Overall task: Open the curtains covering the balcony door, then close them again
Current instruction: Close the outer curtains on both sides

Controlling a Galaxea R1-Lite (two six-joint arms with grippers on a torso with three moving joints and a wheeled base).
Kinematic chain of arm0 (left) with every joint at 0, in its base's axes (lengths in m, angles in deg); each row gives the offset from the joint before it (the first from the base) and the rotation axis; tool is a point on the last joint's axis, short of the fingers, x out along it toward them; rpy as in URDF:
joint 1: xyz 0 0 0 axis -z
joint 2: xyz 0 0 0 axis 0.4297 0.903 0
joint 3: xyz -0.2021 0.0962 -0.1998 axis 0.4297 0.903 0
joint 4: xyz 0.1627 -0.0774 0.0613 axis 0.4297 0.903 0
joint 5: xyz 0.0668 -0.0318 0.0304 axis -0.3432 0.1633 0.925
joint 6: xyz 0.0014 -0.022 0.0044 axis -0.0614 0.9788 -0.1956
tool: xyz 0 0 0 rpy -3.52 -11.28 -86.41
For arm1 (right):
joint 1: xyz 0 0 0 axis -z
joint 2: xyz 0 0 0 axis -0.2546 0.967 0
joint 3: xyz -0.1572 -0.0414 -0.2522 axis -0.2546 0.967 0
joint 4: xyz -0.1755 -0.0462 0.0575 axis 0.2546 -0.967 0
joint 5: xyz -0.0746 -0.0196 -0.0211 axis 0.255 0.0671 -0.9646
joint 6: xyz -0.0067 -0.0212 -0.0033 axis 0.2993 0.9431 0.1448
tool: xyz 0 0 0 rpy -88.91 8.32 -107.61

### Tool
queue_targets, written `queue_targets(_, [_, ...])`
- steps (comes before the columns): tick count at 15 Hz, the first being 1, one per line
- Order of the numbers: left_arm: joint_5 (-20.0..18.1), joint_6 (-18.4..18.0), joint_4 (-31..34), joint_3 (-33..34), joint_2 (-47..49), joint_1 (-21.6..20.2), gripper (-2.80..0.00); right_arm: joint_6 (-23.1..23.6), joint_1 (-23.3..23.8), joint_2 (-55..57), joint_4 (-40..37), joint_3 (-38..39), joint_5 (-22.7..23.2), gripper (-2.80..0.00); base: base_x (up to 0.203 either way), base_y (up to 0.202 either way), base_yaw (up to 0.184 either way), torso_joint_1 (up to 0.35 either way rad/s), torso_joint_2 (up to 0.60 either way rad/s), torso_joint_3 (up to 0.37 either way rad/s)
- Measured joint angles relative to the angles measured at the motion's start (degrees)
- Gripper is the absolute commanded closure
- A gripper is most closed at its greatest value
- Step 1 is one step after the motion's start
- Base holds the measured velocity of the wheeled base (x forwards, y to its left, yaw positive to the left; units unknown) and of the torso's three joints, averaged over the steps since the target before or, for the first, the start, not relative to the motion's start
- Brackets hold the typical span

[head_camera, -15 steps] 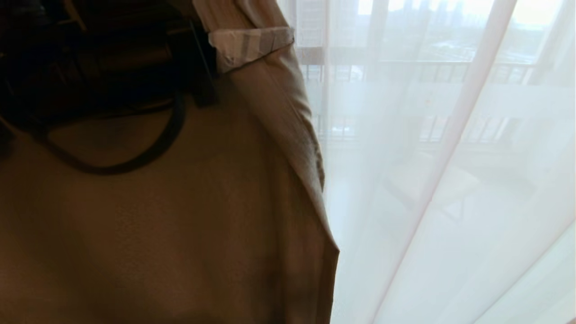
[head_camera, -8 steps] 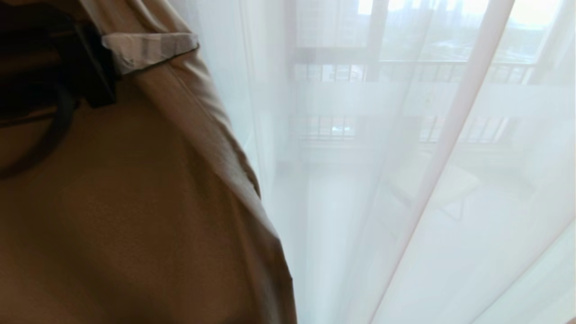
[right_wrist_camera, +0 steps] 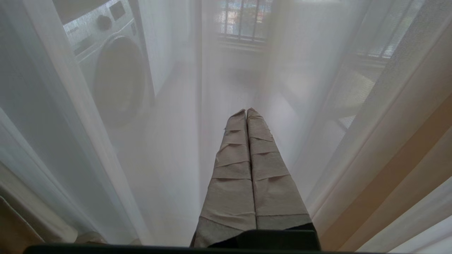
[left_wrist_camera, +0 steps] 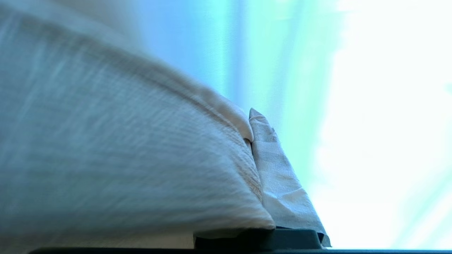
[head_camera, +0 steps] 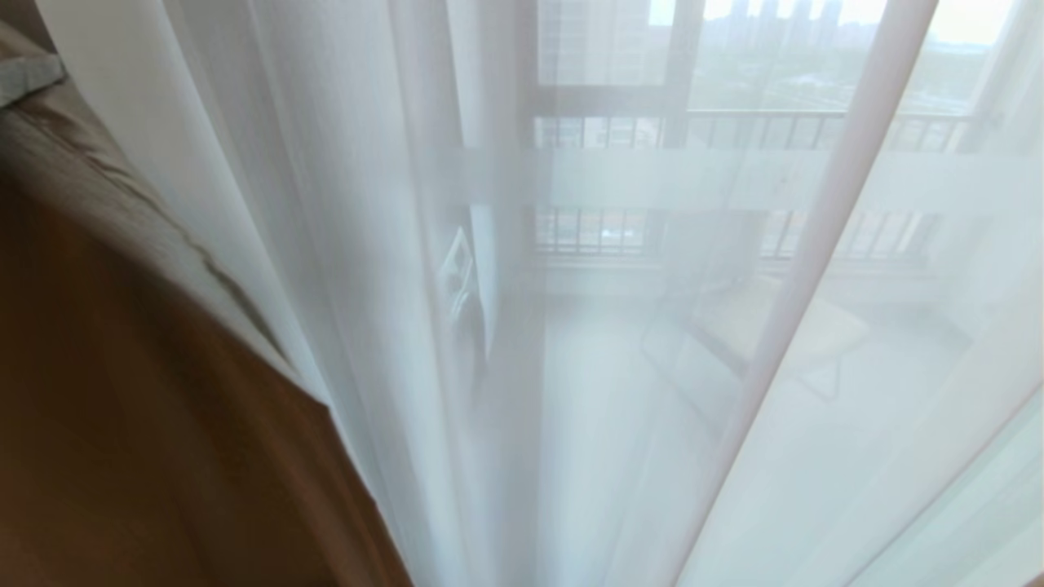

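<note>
Bright daylight – washing machine, railed window behind.

The thick curtain hangs left of the thin curtain. Behind the thin curtain are the balcony door, a washing machine and a chair. The left hand pinches the thick curtain.

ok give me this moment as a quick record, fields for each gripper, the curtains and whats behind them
left gripper: shut on the thick beige curtain, at the head view's left edge
right gripper: shut, empty, pointing at the sheer
sheer curtain: covering the glass
balcony door: dark frame seen through the sheer
behind: washing machine, railing
</note>
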Motion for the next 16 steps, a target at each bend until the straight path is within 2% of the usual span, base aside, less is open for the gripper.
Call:
queue_targets(4, [0.6, 0.1, 0.0, 0.5, -0.9, -20.2, 0.0, 0.0, 0.0, 0.0, 0.0, 0.0, 0.0, 0.0, 0.0, 0.0, 0.0, 0.0, 0.0, 0.0])
queue_targets(6, [3.2, 0.1, -0.1, 0.3, -0.1, -28.1, 0.0, 0.0, 0.0, 0.0, 0.0, 0.0, 0.0, 0.0, 0.0, 0.0, 0.0, 0.0, 0.0, 0.0])
queue_targets(8, [7.8, -0.1, -0.4, -0.1, 1.7, -33.9, 0.0, 0.0, 0.0, 0.0, 0.0, 0.0, 0.0, 0.0, 0.0, 0.0, 0.0, 0.0, 0.0, 0.0])
queue_targets(11, [13.1, -0.2, -0.8, -1.3, 6.3, -39.3, 0.0, 0.0, 0.0, 0.0, 0.0, 0.0, 0.0, 0.0, 0.0, 0.0, 0.0, 0.0, 0.0, 0.0])
queue_targets(16, [22.1, -0.5, -1.0, -6.8, 17.4, -41.8, 0.0, 0.0, 0.0, 0.0, 0.0, 0.0, 0.0, 0.0, 0.0, 0.0, 0.0, 0.0, 0.0, 0.0])
